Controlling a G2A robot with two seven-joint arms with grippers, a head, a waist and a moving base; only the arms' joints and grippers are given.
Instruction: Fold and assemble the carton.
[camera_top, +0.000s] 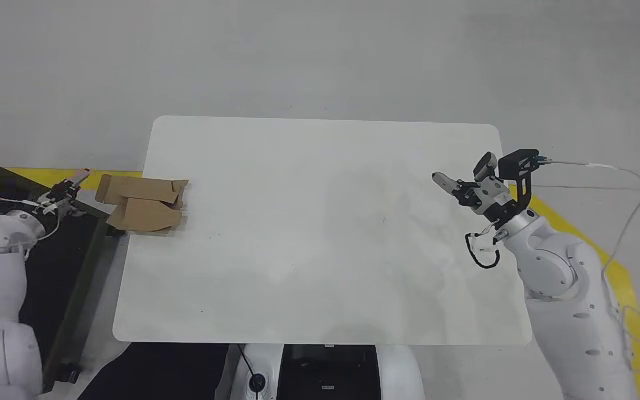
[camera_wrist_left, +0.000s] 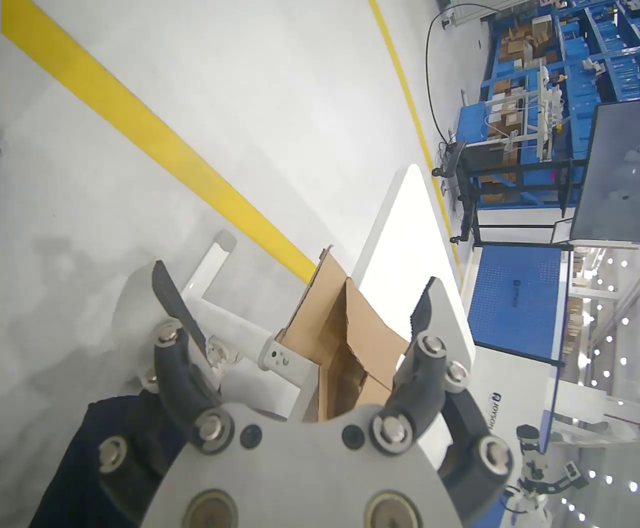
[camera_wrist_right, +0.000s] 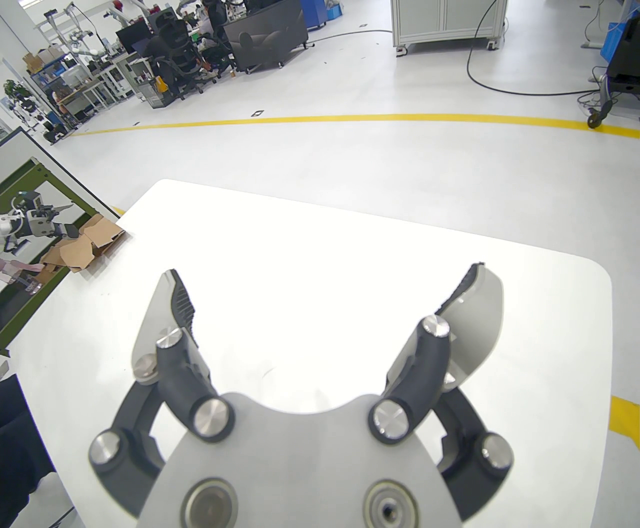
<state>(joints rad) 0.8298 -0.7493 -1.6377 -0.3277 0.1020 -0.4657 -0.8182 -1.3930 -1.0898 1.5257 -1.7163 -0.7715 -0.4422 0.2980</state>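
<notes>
I count one carton (camera_top: 145, 200), and it is a brown one already opened out into a box shape, with its flaps splayed. It lies at the left edge of the bench (camera_top: 330, 250), with its left part hanging out past that edge. I judge the overhang to be useful. A carton lying flush on a bench gives a finger nothing to get under, while an edge in open air can be taken from the side.

I have two pincers. My left pincer (camera_wrist_left: 295, 300) sits off the left side of the bench, level with the carton's overhanging end. Its fingers are spread wide and pinching nothing, and the cardboard shows in the gap ahead of them. It is just beside the carton, and I can't tell whether anything touches. I read this as lined up for a first grip.

My right pincer (camera_wrist_right: 325, 275) hangs above the right side of the bench, well apart from the carton and turned toward it. It is also spread and holds nothing. I'd say it is parked there so that the middle of the one bench is free for the folding.
</notes>
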